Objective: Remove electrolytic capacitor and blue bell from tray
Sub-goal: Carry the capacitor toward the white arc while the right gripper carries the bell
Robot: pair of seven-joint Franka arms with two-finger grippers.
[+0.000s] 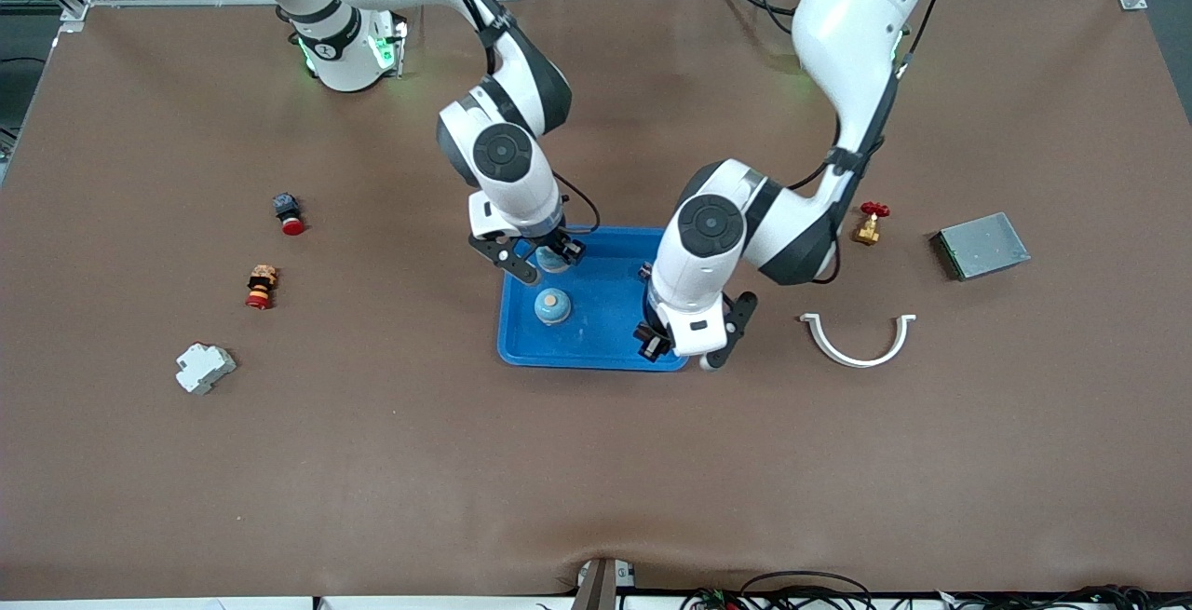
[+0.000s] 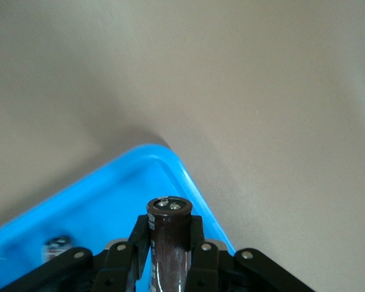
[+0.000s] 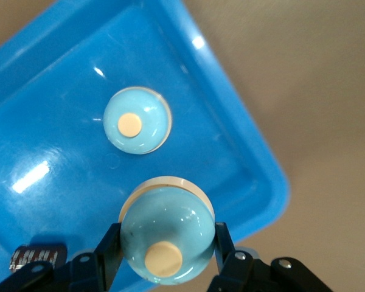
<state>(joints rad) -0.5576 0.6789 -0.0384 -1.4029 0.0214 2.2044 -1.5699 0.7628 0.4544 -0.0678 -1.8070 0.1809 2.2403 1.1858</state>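
While a second bell point(image 1: 552, 306) sits in the blue tray point(image 1: 605, 349) on the tabletop point(image 1: 372, 461), the right hand point(image 3: 168, 258) clamps a bell point(image 3: 166, 234) over it, and the left hand point(image 2: 168, 252) clamps the capacitor point(image 2: 168, 243) over the tray's corner.

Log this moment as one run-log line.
left gripper: shut on capacitor, over blue tray | right gripper: shut on bell, over tray

Both arms reach down at mid-table, the left gripper point(image 1: 672, 346) clamped on a capacitor point(image 2: 168, 243), the right gripper point(image 1: 549, 261) clamped on a bell point(image 3: 166, 236).
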